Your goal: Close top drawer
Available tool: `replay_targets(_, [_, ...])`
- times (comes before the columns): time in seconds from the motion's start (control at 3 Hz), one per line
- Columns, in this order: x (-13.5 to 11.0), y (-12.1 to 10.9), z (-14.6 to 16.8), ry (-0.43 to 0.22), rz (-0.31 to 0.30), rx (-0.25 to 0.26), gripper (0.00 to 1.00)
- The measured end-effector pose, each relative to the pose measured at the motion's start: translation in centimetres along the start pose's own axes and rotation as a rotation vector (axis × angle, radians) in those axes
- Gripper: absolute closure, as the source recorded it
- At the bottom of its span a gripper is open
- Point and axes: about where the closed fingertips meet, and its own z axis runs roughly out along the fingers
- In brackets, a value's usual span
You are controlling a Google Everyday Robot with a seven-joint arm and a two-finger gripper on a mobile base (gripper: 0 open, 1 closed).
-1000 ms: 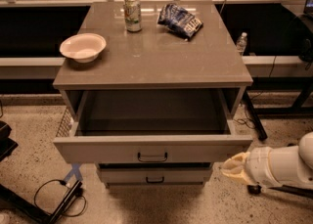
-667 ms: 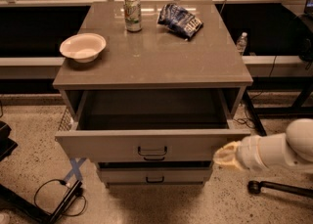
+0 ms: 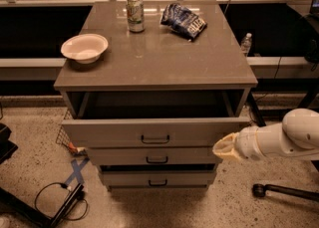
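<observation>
The top drawer (image 3: 114,133) of the grey-brown cabinet (image 3: 159,67) stands part-way open, and a strip of its dark inside shows behind the flat front. A small dark handle (image 3: 155,139) sits at the front's centre. My gripper (image 3: 223,147), pale and at the end of a white arm (image 3: 279,140) coming in from the right, is at the right end of the drawer front, touching or nearly touching it.
A white bowl (image 3: 84,48), a can (image 3: 134,14) and a blue snack bag (image 3: 183,21) sit on the cabinet top. Two shallower drawers (image 3: 157,158) lie below. A water bottle (image 3: 245,44) stands behind right. Cables (image 3: 55,197) and blue tape (image 3: 76,170) lie on the floor at left.
My gripper has moved left and up onto the right end of the drawer front. The drawer has slid inwards, so less of its inside shows.
</observation>
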Motion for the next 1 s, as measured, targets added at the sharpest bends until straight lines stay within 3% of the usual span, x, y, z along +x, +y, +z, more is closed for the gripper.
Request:
replay_targets(0.33, [-1.1, -2.4, 0.9, -0.022, -0.024, -0.006, 1.0])
replay_targets(0.67, [-4.1, -8.5, 2.6, -0.059, -0.094, -0.014, 1.0])
replay_targets(1.0, [-4.1, -8.3, 2.6, -0.059, -0.095, -0.014, 1.0])
